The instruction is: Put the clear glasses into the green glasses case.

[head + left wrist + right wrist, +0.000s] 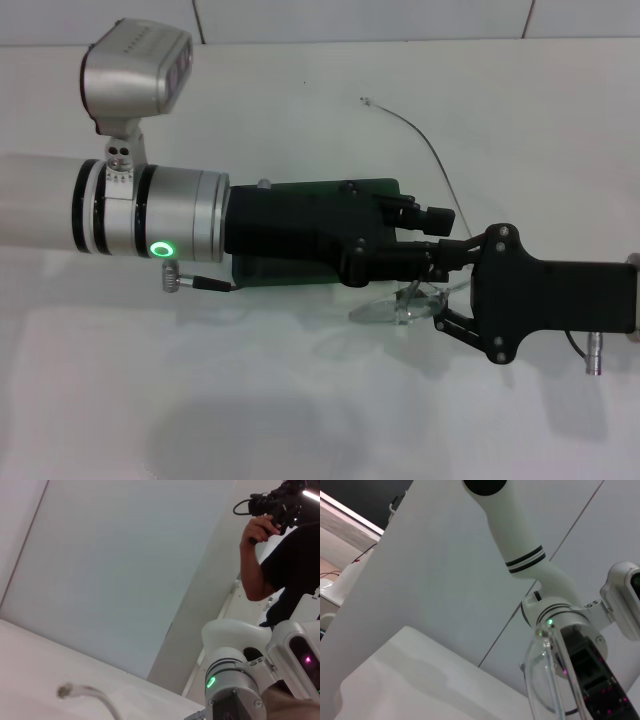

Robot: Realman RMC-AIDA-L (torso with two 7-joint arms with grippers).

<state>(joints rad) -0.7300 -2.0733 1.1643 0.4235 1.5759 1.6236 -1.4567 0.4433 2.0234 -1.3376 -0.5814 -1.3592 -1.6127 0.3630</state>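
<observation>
There is one pair of clear glasses (400, 308), one green glasses case (300, 270), two grippers, the left gripper (425, 240) and the right gripper (440, 290), and one person (285, 555).

Head camera down over the table (320, 420); both wrist cameras low, upward, wallward.
</observation>
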